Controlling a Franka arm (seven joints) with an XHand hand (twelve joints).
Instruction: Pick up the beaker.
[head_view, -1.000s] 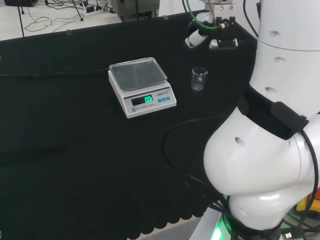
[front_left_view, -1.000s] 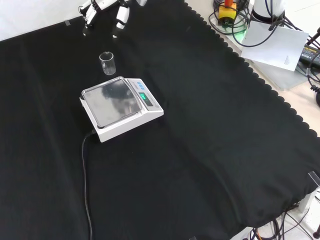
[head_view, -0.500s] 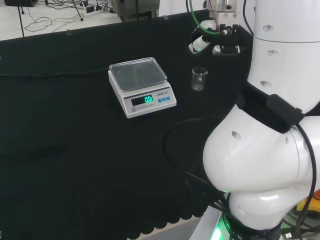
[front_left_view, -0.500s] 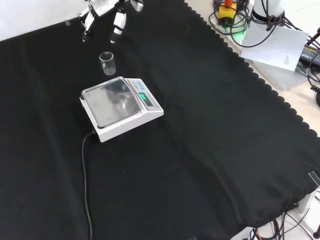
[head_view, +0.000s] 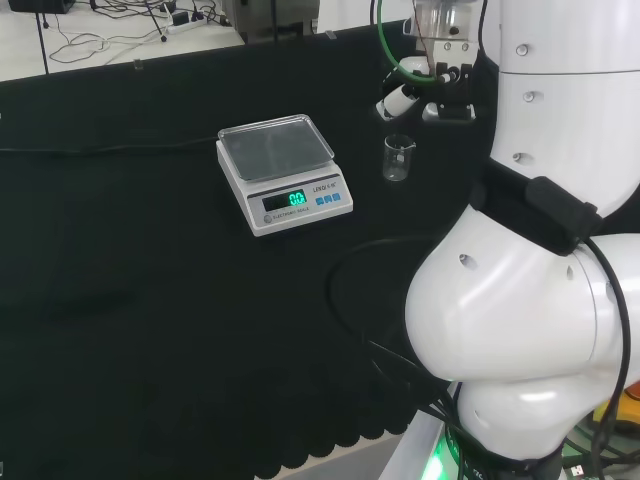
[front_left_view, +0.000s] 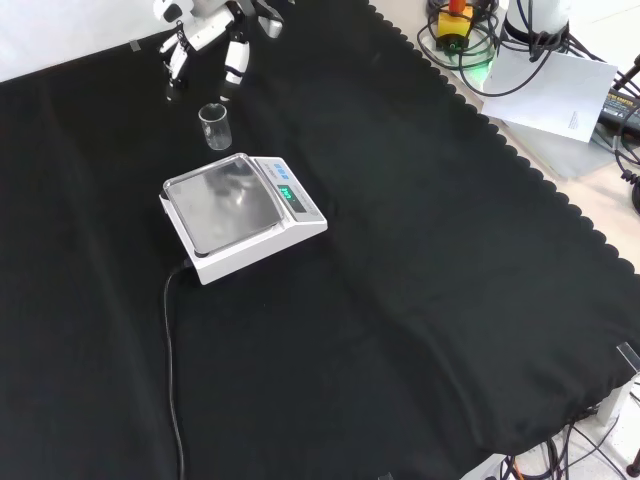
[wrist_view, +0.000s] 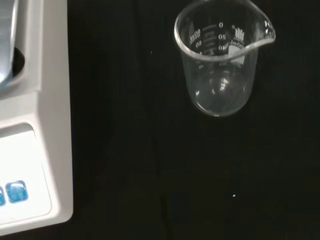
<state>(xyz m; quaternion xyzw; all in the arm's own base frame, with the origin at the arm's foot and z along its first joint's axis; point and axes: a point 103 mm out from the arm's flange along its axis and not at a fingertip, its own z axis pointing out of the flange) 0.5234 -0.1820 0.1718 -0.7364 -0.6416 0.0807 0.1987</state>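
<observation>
Hovering above the black cloth (front_left_view: 420, 260), the hand (front_left_view: 208, 30) held nothing; its black and white fingers (front_left_view: 236, 62) pointed down, spread and fairly straight, in the front view. In that view the fingertips hung just above and beyond the beaker (front_left_view: 214, 126), apart from it. In the head view the hand (head_view: 432, 85) showed at the top, left of the arm's big white links (head_view: 540, 290), with one white finger (head_view: 396, 100) reaching down toward the beaker (head_view: 397, 157) but not touching it.

Nearest in the front view lay a wide stretch of bare cloth, its scalloped edge running along the right side. Farther in sat a white digital scale (front_left_view: 240, 215), with a grey steel weighing pan (front_left_view: 222, 206) and a lit green display (front_left_view: 285, 193). A black cable (front_left_view: 172, 370) ran from its near left corner down across the cloth. Just beyond the scale stood the beaker, a small clear glass one, upright and empty as far as could be seen, close to the scale's far edge but apart from it. Beyond the beaker came the hand.

The wrist view looked down on the beaker (wrist_view: 221, 59) close up: clear, with white graduation marks and a pouring spout on its rim, standing on the cloth. The scale's white corner (wrist_view: 32, 135) with blue buttons (wrist_view: 16, 192) lay beside it, a strip of cloth between them.

In the head view the beaker stood to the right of the scale (head_view: 283, 172), level with its weighing pan.
</observation>
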